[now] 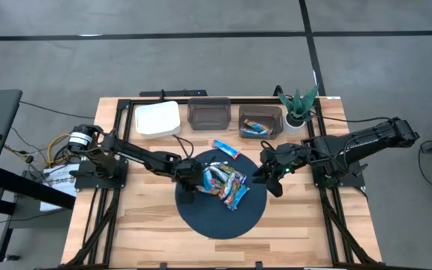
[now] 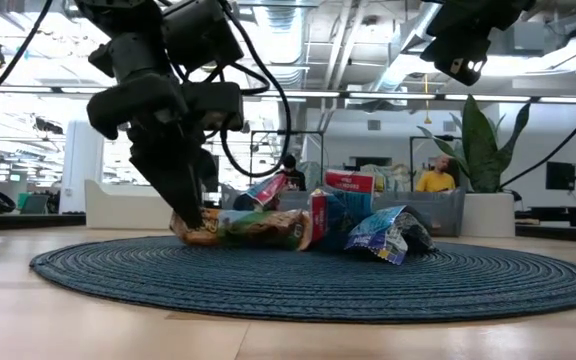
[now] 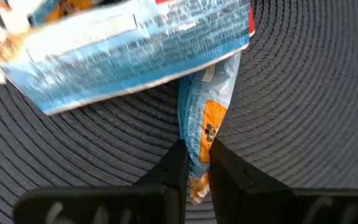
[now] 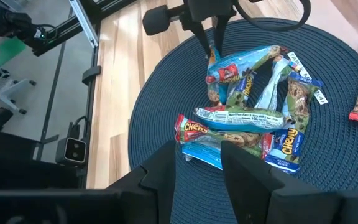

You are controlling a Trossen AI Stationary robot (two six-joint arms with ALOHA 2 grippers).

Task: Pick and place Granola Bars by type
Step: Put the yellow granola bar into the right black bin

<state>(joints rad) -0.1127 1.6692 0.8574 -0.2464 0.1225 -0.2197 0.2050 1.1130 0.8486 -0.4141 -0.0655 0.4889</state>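
The left gripper is pinching one end of a granola bar in the pile on the mat, so lifting straight up slowly could drag the bar lying across it, while the right gripper is hanging open nearby.

The light wooden table carries a round dark woven mat at its middle. Along the far edge stand a white open box, two dark bins and a small potted plant — one blue bar lies loose partly over the far edge of the mat.
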